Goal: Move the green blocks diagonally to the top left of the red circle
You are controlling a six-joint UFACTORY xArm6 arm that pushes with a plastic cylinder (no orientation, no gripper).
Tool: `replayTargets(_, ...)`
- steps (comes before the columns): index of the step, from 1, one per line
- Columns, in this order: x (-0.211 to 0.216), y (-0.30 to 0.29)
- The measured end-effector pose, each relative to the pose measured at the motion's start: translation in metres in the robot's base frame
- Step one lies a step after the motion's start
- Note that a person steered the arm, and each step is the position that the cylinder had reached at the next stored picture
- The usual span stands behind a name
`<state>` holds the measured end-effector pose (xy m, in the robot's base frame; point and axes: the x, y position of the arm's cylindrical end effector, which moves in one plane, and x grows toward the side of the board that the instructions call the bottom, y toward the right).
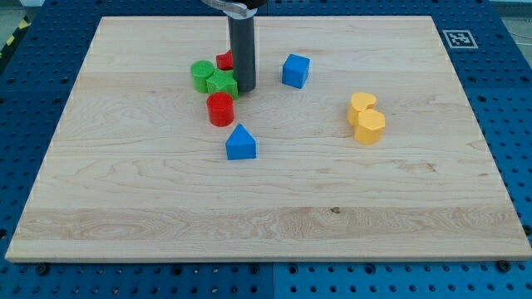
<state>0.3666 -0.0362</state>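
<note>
Nearest the camera lies the wooden board (274,224), pale and broad, its lower half bare grain; it rests on a blue perforated table (499,100) that shows at the view's edges. A black-and-white marker tag (457,37) sits at the board's top right corner.

Rising from the upper middle is the dark rod (243,50), upright, its top cut off by the view's upper edge. It carries no pincer at all, so there are no jaws to be wide or narrow; it ends in the tip (243,89), which stands on the board just at the right of the green blocks, touching or nearly touching them.

Two green blocks sit pressed together in the upper left-centre: a green cylinder (201,75) on the view's left and a green star-like block (222,83) beside it, its exact shape hard to make out. Directly below them, touching or almost so, stands the red circle (220,109), a short red cylinder. So the greens lie above it and slightly to the left.

Behind the rod a second red block (224,60) peeps out, mostly hidden, shape unclear. A blue cube (295,71) stands to the rod's right, apart. A blue triangular block (241,143) lies below the red circle. Well to the right, a yellow heart and a yellow hexagon touch each other.
</note>
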Motion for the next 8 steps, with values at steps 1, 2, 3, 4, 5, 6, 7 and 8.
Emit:
replayTargets(1,0.013,0.018)
replayTargets(2,0.035,0.030)
replayTargets(3,0.056,0.009)
replayTargets(4,0.052,0.002)
replayTargets(5,0.032,0.002)
replayTargets(6,0.013,-0.021)
replayTargets(7,0.000,-0.047)
replayTargets(8,-0.010,-0.053)
